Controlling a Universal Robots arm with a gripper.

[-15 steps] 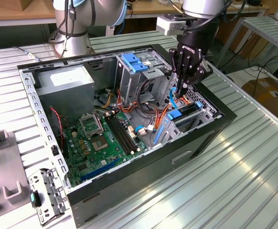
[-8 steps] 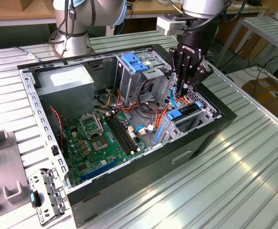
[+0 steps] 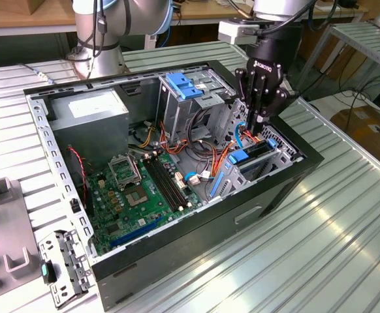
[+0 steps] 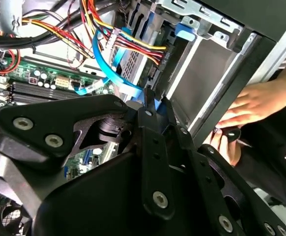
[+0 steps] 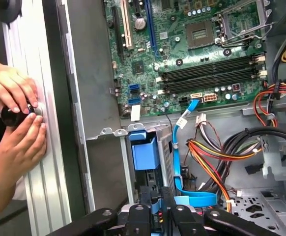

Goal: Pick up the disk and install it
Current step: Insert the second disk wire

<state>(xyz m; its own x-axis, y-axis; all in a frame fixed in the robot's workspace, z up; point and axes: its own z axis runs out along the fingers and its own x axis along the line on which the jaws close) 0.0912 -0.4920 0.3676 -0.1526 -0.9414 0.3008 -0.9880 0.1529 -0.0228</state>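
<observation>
– Claw (image 3: pixel 258 127) first: how wide is it, and what is in it?

– Clenched to a narrow gap. In both wrist views the fingers (image 5: pixel 148 216) pinch a sliver of blue, and I judge that to be the top rail of the disk (image 5: pixel 144 155). Only the rail's edge is in the grip, not the metal body.

– Where is the disk itself?

– Standing on edge in the drive cage (image 3: pixel 278 150), right of centre in the exterior view, at the case's right end. It sits directly under the claw and looks partly down in its slot. How deep it sits I cannot tell.

– What could go wrong from here?

– Three things, I think. The blue cable (image 5: pixel 180 147) runs just beside the disk and loops close by the fingertips. If it gets caught between rail and cage, the disk may jam or the plug may be pulled.

– And the second?

– The grip is thin. If the disk enters a little tilted, the rails could bind on the cage walls, and the plastic edge could slip out of the fingers.

– Third?

– A person's hands (image 5: pixel 15 98) rest at the table's edge, a short way from the outer wall of the case (image 3: pixel 196 238), holding a small black knob (image 5: pixel 10 115). They are well clear of the cage. A nudge to the case would shift the slot under the claw, and the hands are close to the arm's working space
</observation>
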